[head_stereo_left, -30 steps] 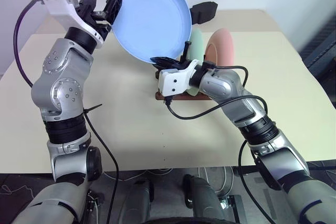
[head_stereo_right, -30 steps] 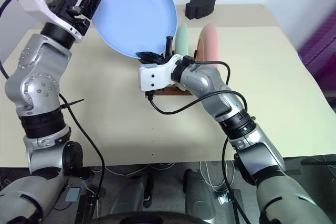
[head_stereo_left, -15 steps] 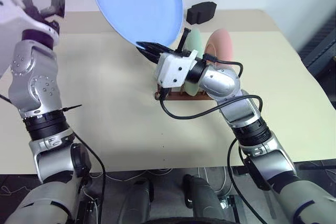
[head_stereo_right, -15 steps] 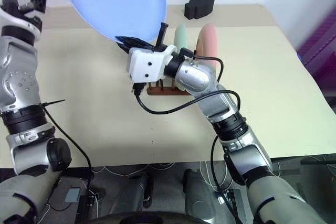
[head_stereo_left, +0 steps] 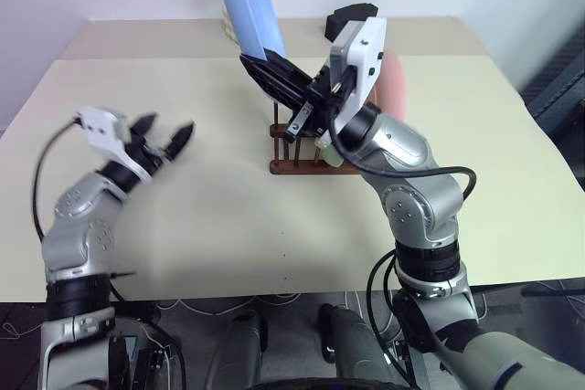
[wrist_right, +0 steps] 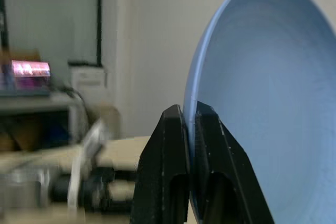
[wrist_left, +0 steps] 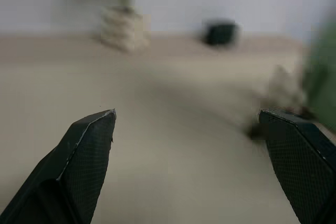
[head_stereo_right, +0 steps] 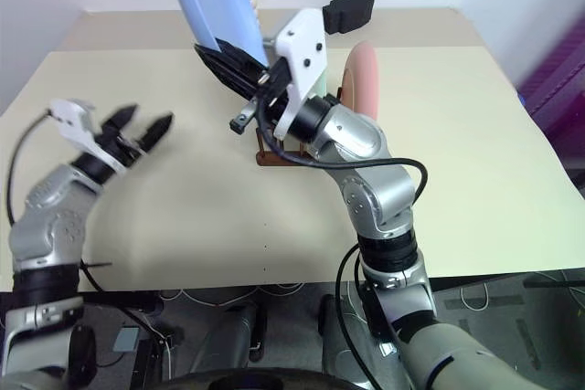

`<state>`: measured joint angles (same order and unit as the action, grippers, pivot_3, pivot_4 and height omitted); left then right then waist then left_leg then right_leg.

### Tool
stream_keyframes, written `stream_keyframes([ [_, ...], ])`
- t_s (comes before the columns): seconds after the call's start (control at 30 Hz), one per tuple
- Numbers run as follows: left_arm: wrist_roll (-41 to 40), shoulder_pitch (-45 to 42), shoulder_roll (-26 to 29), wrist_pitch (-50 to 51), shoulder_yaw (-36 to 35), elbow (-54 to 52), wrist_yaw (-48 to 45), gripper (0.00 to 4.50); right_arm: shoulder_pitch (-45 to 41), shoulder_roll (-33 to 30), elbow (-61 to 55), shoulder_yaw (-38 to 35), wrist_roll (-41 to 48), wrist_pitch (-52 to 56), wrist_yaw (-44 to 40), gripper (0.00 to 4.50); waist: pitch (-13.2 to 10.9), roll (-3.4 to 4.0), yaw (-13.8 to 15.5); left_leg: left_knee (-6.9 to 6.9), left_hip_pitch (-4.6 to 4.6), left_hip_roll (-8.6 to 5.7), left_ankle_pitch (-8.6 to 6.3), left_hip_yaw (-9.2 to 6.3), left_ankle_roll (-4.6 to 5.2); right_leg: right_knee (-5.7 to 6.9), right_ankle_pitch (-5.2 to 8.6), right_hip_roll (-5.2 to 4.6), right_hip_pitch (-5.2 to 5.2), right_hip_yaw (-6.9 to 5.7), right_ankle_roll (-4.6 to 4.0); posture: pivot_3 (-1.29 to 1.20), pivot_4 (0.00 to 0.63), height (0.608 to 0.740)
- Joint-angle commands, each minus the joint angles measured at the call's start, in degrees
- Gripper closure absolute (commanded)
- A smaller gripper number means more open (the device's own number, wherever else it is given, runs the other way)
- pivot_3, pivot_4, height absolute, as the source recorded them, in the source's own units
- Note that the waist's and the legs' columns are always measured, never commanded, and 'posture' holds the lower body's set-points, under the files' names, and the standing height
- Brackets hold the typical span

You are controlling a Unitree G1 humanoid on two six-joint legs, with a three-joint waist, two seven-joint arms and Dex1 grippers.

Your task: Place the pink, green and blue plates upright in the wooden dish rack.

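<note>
My right gripper [head_stereo_left: 260,66] is shut on the lower rim of the light blue plate [head_stereo_left: 247,2] and holds it upright and edge-on, in the air above and behind the left end of the dark wooden dish rack [head_stereo_left: 294,160]. In the right wrist view both black fingers [wrist_right: 170,145] pinch the blue plate [wrist_right: 262,93]. The pink plate [head_stereo_left: 394,81] stands upright in the rack behind my right arm. Of the green plate, a sliver [head_stereo_left: 329,154] shows at the rack's foot. My left gripper [head_stereo_left: 169,130] hangs open and empty, low over the table to the left of the rack.
A black block [head_stereo_left: 349,17] sits at the back of the beige table [head_stereo_left: 210,216], and a potted plant [wrist_left: 123,27] stands at the far edge behind the blue plate. The table's right edge lies beyond the rack.
My left gripper has let go of the blue plate and dropped to the left, low over the table. My right wrist has rolled, turning the plate from face-on to upright and edge-on.
</note>
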<state>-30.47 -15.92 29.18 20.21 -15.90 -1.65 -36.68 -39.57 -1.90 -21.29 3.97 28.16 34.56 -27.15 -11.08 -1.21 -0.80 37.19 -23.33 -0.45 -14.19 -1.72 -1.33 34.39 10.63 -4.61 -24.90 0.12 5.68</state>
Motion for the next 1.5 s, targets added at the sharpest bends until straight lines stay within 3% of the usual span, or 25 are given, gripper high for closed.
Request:
stream_keyframes([
  [0.03, -0.4, 1.6, 2.1, 0.2, 1.9, -5.4, -4.1, 0.05, -0.1, 2.2, -4.1, -3.0, 7.0, 5.1, 4.4, 4.50, 0.0, 0.00, 0.0, 0.00, 0.00, 0.02, 0.00, 0.00, 0.00, -0.01, -0.01, 0.00, 0.00, 0.00, -0.04, 0.00, 0.150, 0.736],
  [0.5, -2.1, 1.7, 1.7, 0.5, 1.6, -6.4, -5.5, 0.05, 0.2, 6.4, 0.9, -10.4, 18.3, 11.7, 17.5, 4.50, 0.0, 0.05, -0.2, 0.00, 0.01, -0.02, 0.01, 0.06, 0.01, -0.03, -0.01, 0.07, -0.01, 0.00, -0.03, 0.00, 0.150, 0.736],
  [1.23, -1.2, 6.4, 5.1, 2.3, 5.7, -10.6, -10.9, 0.05, 0.2, 6.1, 4.9, -12.1, 23.8, 15.3, 24.6, 4.50, 0.0, 0.11, -0.3, -0.02, 0.00, 0.04, 0.01, 0.05, 0.02, -0.07, 0.10, 0.11, -0.02, 0.00, -0.20, 0.00, 0.150, 0.736],
  [1.33, -1.0, 6.3, 4.9, 2.2, 5.9, -10.5, -10.9, 0.00, 0.3, 5.8, 5.1, -12.0, 24.1, 15.6, 24.9, 3.46, 0.0, 0.11, -0.3, -0.02, -0.01, 0.05, 0.01, 0.05, 0.02, -0.07, 0.10, 0.11, -0.02, 0.00, -0.20, 0.00, 0.150, 0.736],
  [1.5, -0.9, 6.3, 4.7, 2.0, 6.1, -10.4, -10.9, 0.00, 0.3, 5.4, 5.0, -11.9, 24.3, 15.7, 24.9, 0.87, 0.0, 0.11, -0.3, -0.02, -0.01, 0.05, 0.01, 0.06, 0.02, -0.07, 0.10, 0.11, -0.02, 0.00, -0.20, 0.00, 0.150, 0.736],
])
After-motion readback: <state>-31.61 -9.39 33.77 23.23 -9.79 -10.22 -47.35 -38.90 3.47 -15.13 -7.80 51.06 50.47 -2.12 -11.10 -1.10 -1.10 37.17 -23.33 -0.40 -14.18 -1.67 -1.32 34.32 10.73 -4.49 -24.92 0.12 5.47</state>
